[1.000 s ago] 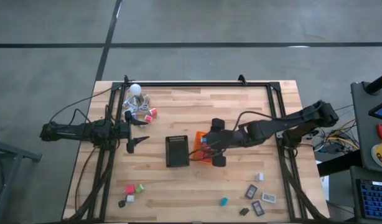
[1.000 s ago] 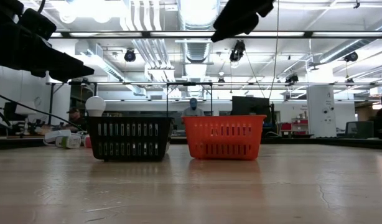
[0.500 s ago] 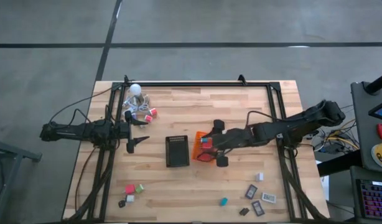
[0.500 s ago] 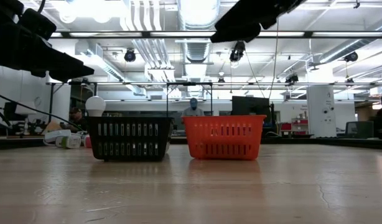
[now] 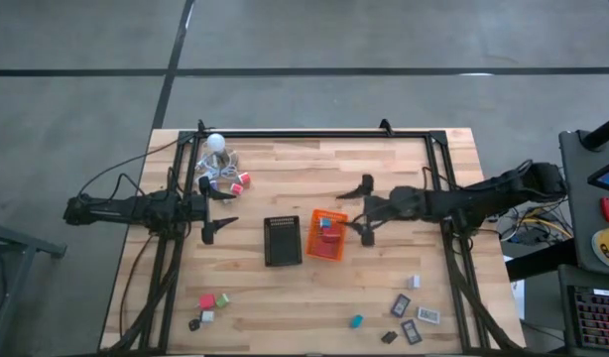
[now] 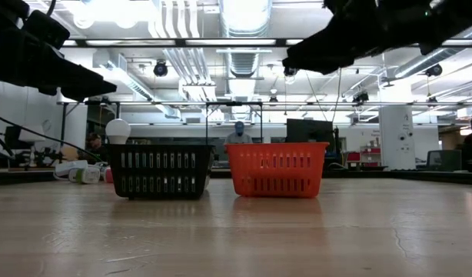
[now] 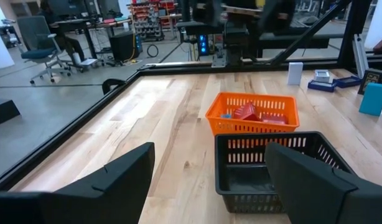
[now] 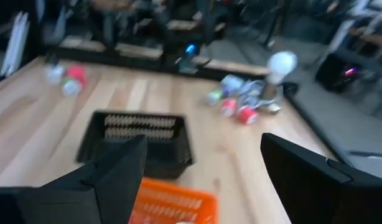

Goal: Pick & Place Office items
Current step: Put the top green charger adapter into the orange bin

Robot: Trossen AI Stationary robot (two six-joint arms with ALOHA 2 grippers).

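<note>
The office items lie in groups: red and green blocks (image 5: 213, 300) near the left near corner, flat grey-black rectangles (image 5: 412, 317) and a teal block (image 5: 356, 320) near the right near corner, more pieces (image 5: 232, 181) by the white ball. Red and blue pieces (image 5: 324, 224) lie inside the orange tray (image 5: 336, 248); they also show in the left wrist view (image 7: 248, 112). My right gripper (image 5: 364, 209) hangs open just right of the orange tray, above the table. My left gripper (image 5: 223, 211) waits open, left of the black tray (image 5: 282, 241).
The black tray (image 6: 161, 171) and orange tray (image 6: 277, 169) stand side by side at mid-table. A white ball (image 5: 216, 142) with coiled cable sits at the far left corner. A black frame rail (image 5: 314, 134) runs round the table. Bare wood lies between the trays and the near edge.
My right gripper has drawn back from above the orange tray toward the table's right and slightly toward the far edge, staying open. The tray with its red and blue pieces is now uncovered. The left arm has kept still.
</note>
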